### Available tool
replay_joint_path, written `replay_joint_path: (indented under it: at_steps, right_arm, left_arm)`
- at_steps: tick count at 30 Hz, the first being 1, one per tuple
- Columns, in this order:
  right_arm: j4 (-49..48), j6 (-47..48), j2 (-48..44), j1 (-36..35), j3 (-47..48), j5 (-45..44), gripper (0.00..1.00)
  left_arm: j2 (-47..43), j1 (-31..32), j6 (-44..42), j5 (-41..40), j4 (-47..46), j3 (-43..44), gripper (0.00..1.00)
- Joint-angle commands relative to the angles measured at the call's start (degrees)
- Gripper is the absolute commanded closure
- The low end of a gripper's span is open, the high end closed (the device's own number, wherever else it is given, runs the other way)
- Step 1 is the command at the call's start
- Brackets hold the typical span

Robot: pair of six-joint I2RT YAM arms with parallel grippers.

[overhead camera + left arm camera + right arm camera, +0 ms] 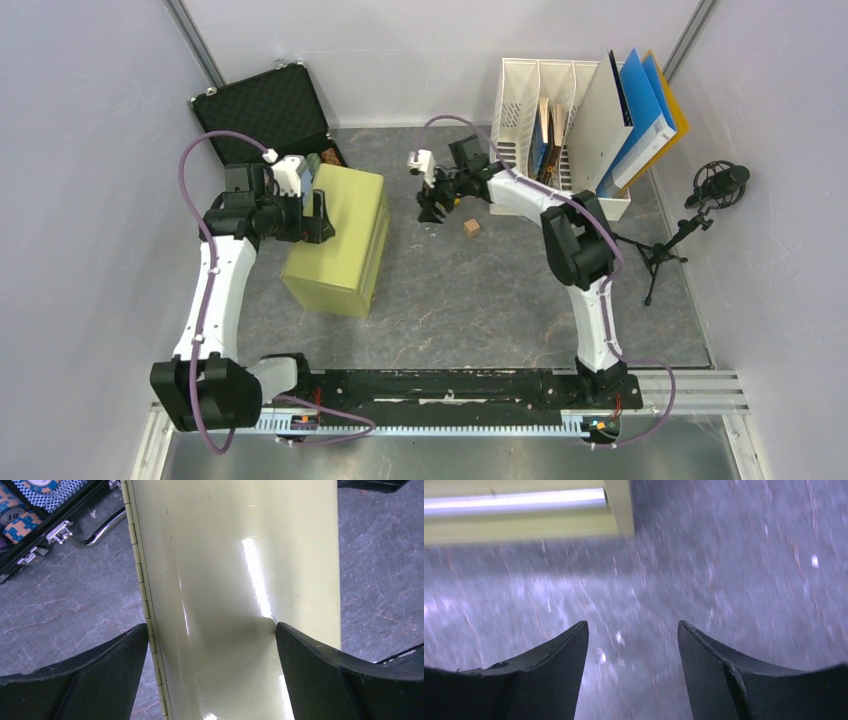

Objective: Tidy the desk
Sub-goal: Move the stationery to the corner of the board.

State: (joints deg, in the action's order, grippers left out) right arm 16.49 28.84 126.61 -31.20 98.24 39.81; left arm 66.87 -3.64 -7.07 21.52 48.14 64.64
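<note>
The desk (480, 300) is a dark grey veined surface under both arms. A yellow-green drawer cabinet (340, 240) stands on its left half. My left gripper (322, 215) touches the cabinet's left side, wide open. In the left wrist view the left gripper (212, 625) has one finger past the hinged edge and the other over the glossy cabinet top (235, 555). My right gripper (432, 212) hangs open above bare desk right of the cabinet. The blurred right wrist view shows the right gripper (633, 622) with nothing between its fingers and the cabinet corner (524, 515) beyond.
A small wooden cube (471, 228) lies just right of my right gripper. An open black case (270, 110) with poker chips (30, 510) sits at the back left. A white file organizer (560, 130) holding blue folders (640, 110) stands back right, a microphone on a tripod (715, 190) beside it.
</note>
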Motion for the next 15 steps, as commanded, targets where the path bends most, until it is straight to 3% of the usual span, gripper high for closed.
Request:
replay_joint_path:
  at_steps: [1, 6, 15]
  right_arm:
    - [3.92, 9.16, -9.11, 1.07, -6.81, -4.09, 0.28]
    - [8.23, 14.39, -14.86, 1.05, -13.75, -4.35, 0.29]
    - [14.86, 20.27, -19.46, 1.04, -22.81, -7.54, 0.30]
  left_arm:
    - [1.39, 1.79, -0.81, 11.97, -3.02, 1.23, 0.00]
    - [1.63, 1.72, -0.17, 14.78, -3.14, 0.59, 0.00]
    - [-2.32, 1.71, -0.12, 11.43, -3.65, -0.09, 0.00]
